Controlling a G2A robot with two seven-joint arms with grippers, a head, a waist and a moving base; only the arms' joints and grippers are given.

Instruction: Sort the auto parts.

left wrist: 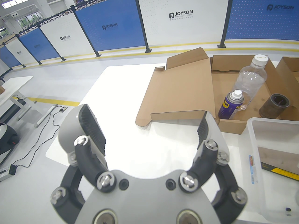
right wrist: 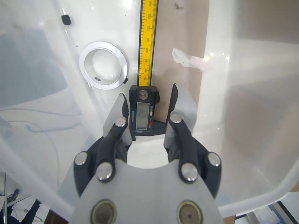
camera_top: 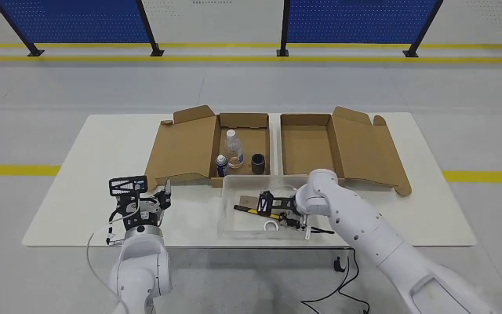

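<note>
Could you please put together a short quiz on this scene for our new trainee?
1. True or false: the left gripper has its jaws open and holds nothing.
2. Where does the clear bottle stand? A) in the right cardboard box; B) in the left cardboard box; C) on the bare table.
3. Fill in: the right gripper is down in the plastic bin, its jaws open on either side of the ____.

Key:
1. True.
2. B.
3. The digital caliper, around its display head.
</note>
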